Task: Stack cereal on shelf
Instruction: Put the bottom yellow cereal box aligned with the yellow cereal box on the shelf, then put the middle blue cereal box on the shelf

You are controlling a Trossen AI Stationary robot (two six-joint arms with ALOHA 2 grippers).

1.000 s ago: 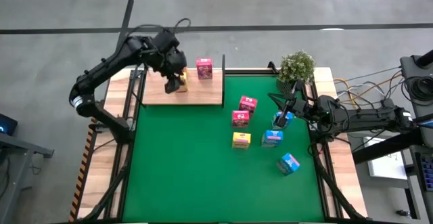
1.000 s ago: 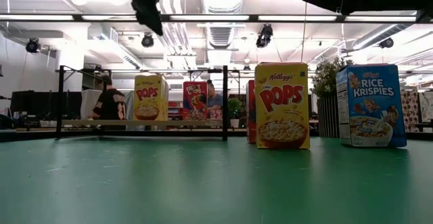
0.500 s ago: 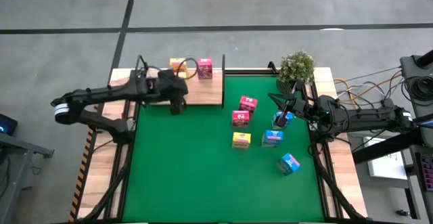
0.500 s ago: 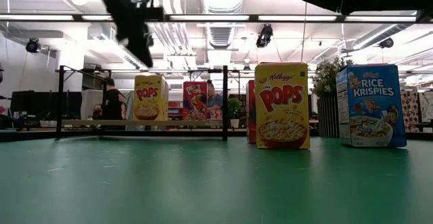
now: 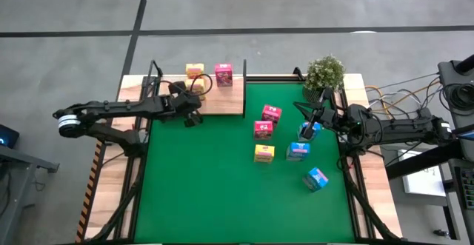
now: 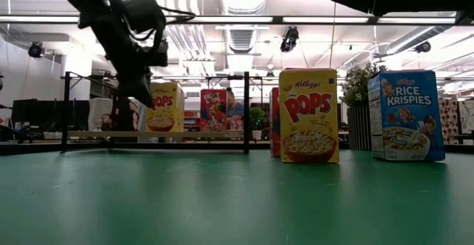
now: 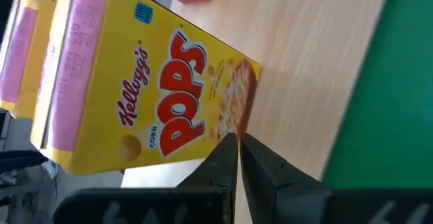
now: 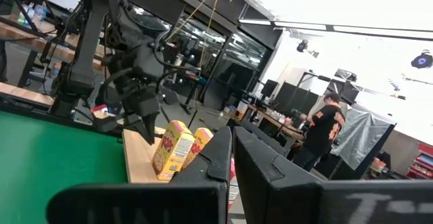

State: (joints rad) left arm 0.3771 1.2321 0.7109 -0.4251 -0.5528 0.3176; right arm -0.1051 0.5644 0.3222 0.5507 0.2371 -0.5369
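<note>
The shelf [image 5: 222,101] lies at the table's far left, a wood board with black posts. On it stand a yellow cereal box [image 5: 195,71] and a pink one [image 5: 224,75]; the left wrist view shows a second yellow box [image 7: 20,48] behind the first [image 7: 155,95]. My left gripper [image 5: 191,118] is shut, empty, low over the shelf's near edge, just in front of the yellow box [image 6: 164,106]. On the green mat [image 5: 207,186] stand two pink boxes [image 5: 266,121], a yellow one [image 5: 264,153] and three blue ones [image 5: 298,150]. My right gripper [image 5: 312,124] hangs shut and empty over the mat's right side.
A potted plant [image 5: 324,73] stands at the table's far right corner, behind my right gripper. The black shelf post [image 6: 246,112] rises at the board's right end. Open green mat spreads across the near half. People sit in the room beyond the table.
My left gripper has drawn back from above the yellow box on the shelf toward the table's near edge and come down low, the arm stretching out flat from the left. The yellow box stays standing on the shelf.
</note>
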